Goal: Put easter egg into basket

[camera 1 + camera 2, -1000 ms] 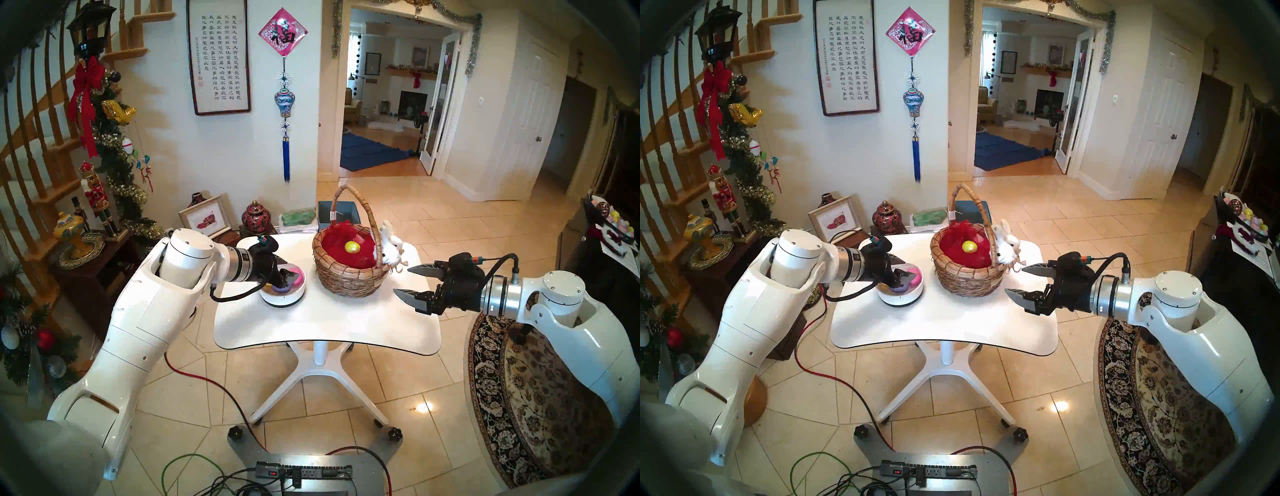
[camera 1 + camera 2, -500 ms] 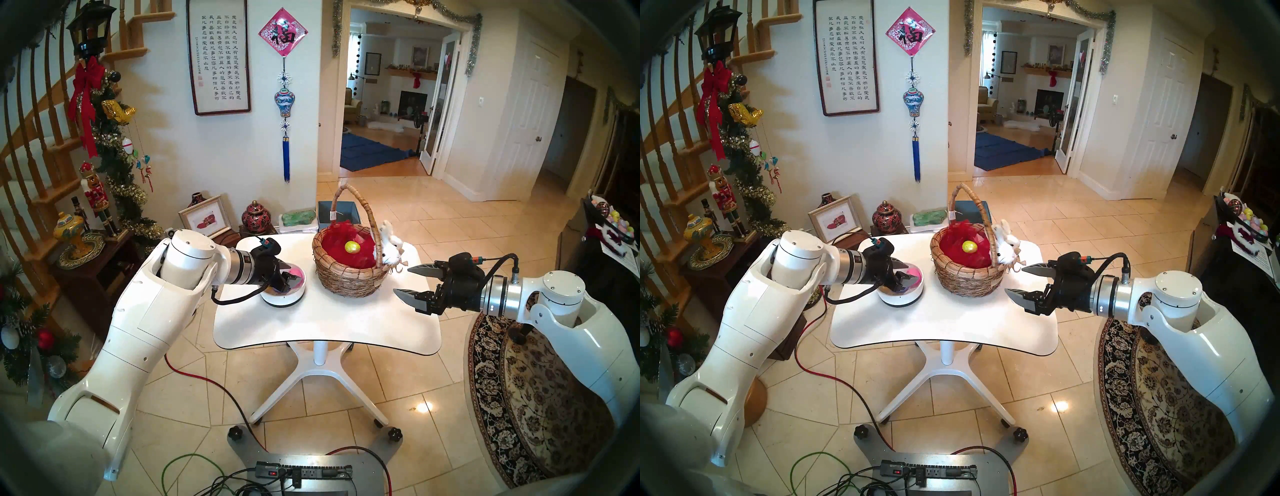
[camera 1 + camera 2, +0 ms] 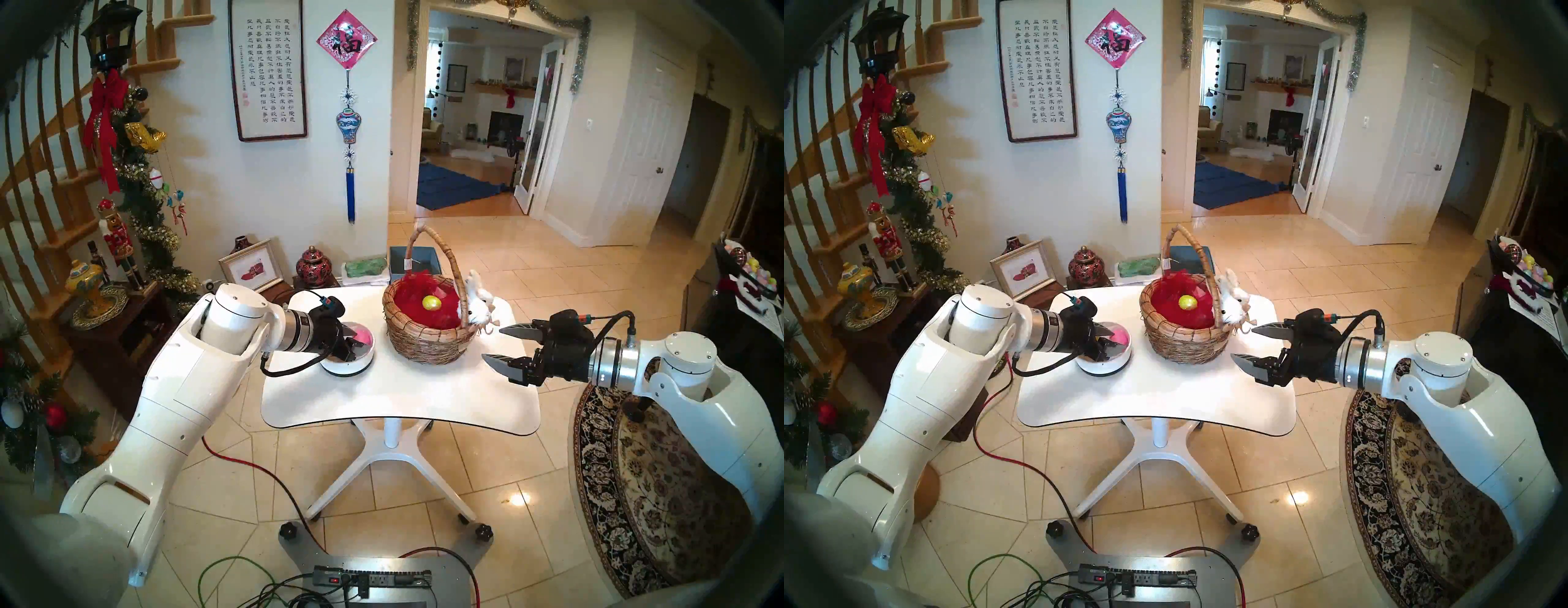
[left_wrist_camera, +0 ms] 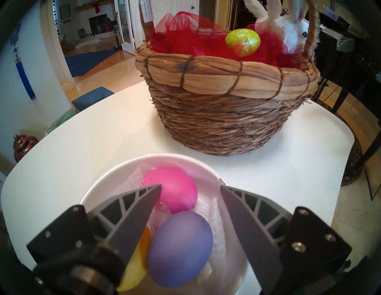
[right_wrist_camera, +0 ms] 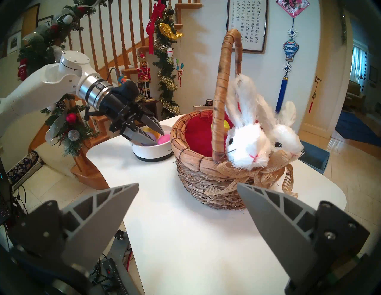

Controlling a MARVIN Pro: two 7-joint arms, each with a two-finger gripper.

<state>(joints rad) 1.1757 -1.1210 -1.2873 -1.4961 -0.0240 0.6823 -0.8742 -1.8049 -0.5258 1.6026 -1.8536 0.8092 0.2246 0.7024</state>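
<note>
White table: wicker basket at 1 o'clock holds a yellow egg; bowl at 10 holds pink egg and purple egg. Left pincer straddles the purple egg, jaws apart. Right pincer open, 3 o'clock of basket.

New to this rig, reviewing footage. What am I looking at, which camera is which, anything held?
It is a two-armed robot at a white table. The two wide pictures come from its head, the close ones from a camera on each wrist. On the table stand a wicker basket with a yellow egg inside, and a white bowl holding a pink egg and a purple egg. The left gripper is open over the bowl, its fingers either side of the purple egg. The right gripper is open and empty beside the basket.
</note>
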